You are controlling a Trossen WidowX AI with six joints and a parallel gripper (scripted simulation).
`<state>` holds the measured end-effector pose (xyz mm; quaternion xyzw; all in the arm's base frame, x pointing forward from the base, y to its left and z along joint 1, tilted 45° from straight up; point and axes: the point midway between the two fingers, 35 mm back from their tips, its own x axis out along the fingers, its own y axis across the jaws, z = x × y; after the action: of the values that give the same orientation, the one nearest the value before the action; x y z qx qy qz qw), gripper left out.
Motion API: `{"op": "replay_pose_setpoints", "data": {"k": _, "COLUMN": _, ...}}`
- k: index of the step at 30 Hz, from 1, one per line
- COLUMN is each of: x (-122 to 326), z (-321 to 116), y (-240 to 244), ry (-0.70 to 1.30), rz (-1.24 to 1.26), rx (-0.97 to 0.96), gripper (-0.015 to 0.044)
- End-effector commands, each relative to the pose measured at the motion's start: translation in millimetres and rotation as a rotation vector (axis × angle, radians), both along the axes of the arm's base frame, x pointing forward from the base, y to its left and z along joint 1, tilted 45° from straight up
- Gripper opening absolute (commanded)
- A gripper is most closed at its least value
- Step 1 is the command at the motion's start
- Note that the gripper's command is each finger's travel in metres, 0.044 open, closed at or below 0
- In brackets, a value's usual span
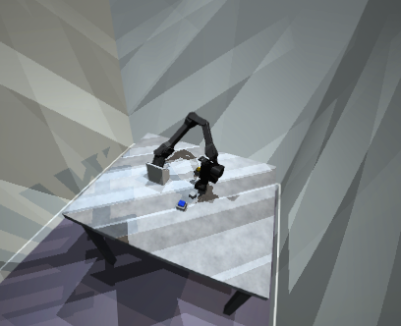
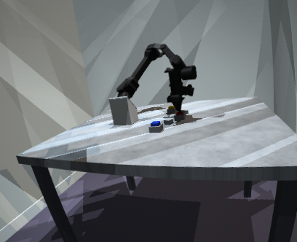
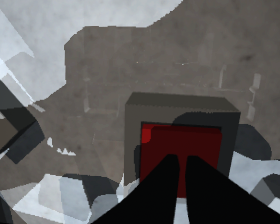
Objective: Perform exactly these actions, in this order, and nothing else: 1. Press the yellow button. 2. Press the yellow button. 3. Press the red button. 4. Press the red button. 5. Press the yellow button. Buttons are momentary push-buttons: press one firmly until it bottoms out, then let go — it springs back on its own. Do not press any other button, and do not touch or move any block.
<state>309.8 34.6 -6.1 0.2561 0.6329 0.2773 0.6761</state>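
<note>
1. Marbled grey, the table (image 2: 213,146) carries everything, with the arm's pale base box (image 2: 121,110) near its far left side.
2. Black and bent over, the arm sets the gripper (image 2: 177,108) straight down on the red button (image 3: 180,152), which sits in its grey housing near the middle of the table, between the yellow button (image 2: 171,108) behind it and the blue button (image 2: 156,124) in front.
3. The fingers are almost fully closed with nothing between them, used together as one blunt pressing tip.
4. Judging by the tip on the red cap, a red press is in hand, step three or four; which of the two cannot be told from here.
5. The next move calls for pushing straight down until the cap bottoms out, then lifting clear.
6. The red button is square, with no long axis; its face points upward, and its edges look roughly square to the wrist view.
</note>
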Motion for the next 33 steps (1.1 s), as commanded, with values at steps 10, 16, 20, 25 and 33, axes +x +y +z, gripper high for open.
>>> {"op": "replay_pose_setpoints", "data": {"k": 10, "x": -2.1, "z": 23.6, "y": -22.6, "ry": 0.005, "rz": -0.002, "rx": 0.004, "gripper": 0.0020}}
{"op": "replay_pose_setpoints", "data": {"k": 16, "x": -1.6, "z": 19.5, "y": -18.7, "ry": 0.005, "rz": -0.002, "rx": 0.004, "gripper": 0.0020}}
{"op": "replay_pose_setpoints", "data": {"k": 20, "x": -1.2, "z": 14.8, "y": -14.1, "ry": 0.005, "rz": -0.002, "rx": 0.004, "gripper": 0.0020}}
{"op": "replay_pose_setpoints", "data": {"k": 25, "x": -0.8, "z": 9.2, "y": -8.4, "ry": 0.005, "rz": -0.002, "rx": 0.004, "gripper": 0.0020}}
{"op": "replay_pose_setpoints", "data": {"k": 33, "x": -0.8, "z": 0.5, "y": 0.6, "ry": 0.005, "rz": -0.002, "rx": 0.006, "gripper": 0.0020}}
